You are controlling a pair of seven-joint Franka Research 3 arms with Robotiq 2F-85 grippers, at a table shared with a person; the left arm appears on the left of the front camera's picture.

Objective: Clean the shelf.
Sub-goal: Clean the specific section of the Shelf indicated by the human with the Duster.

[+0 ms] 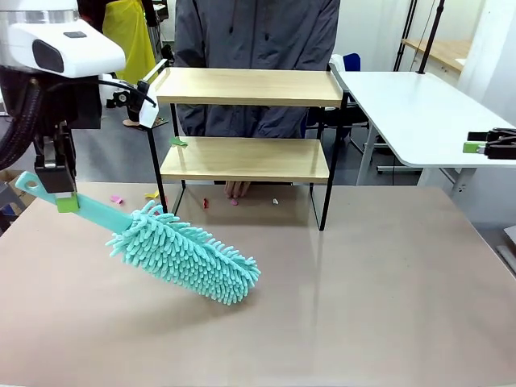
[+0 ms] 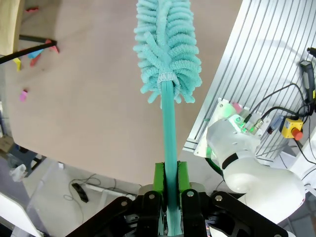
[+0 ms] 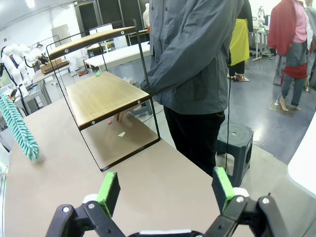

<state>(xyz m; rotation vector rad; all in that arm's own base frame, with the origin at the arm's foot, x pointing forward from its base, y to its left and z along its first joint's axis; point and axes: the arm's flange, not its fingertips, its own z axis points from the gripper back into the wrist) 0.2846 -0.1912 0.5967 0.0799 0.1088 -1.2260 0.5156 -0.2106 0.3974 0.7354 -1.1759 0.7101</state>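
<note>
The shelf [image 1: 250, 87] stands at the table's far middle, two light boards in a thin black frame; it also appears as the shelf [image 3: 106, 94] in the right wrist view. A small green scrap [image 1: 177, 142] lies on its lower board. My left gripper [image 1: 66, 201] is shut on the handle of a teal fluffy duster [image 1: 187, 255], whose head hangs above the table left of centre. The left wrist view shows my left gripper [image 2: 169, 180] clamping that handle and the duster [image 2: 168, 49] stretching away. My right gripper [image 3: 165, 190] is open with nothing between its fingers; in the front view the right gripper [image 1: 477, 146] sits at the right edge.
A person [image 3: 197, 74] stands behind the shelf with a hand [image 1: 238, 189] on the table under it. Small coloured scraps [image 1: 118, 198] lie on the table [image 1: 363, 306] near the shelf's left legs and beneath it. A white side table [image 1: 419, 113] stands at the right.
</note>
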